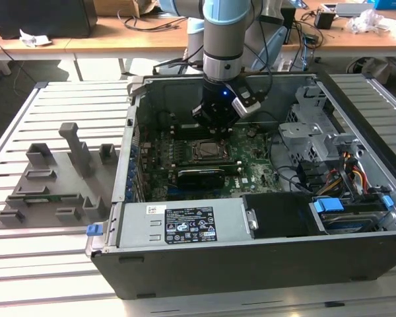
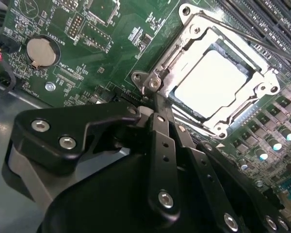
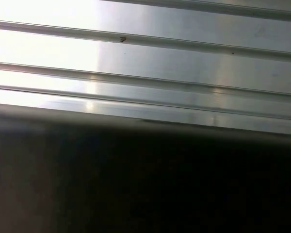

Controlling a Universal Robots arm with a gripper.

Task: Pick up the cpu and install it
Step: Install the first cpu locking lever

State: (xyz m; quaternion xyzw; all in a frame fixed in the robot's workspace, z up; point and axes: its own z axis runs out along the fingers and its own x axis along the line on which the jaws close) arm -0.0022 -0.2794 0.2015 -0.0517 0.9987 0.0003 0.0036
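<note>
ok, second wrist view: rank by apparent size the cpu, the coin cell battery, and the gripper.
1. gripper, largest, though it sits closest to the camera, which inflates it.
2. cpu, lying in the socket frame.
3. coin cell battery, clearly smallest.

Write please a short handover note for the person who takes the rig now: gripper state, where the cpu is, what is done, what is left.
Gripper: inside the open computer case, low over the motherboard, just beside the socket. It is shut.
Cpu: lies flat inside the socket's metal frame in the second wrist view; the gripper does not hold it.
Done: cpu picked up and placed in the socket.
Left: confirm it sits flush; I cannot tell if the frame is latched.
</note>
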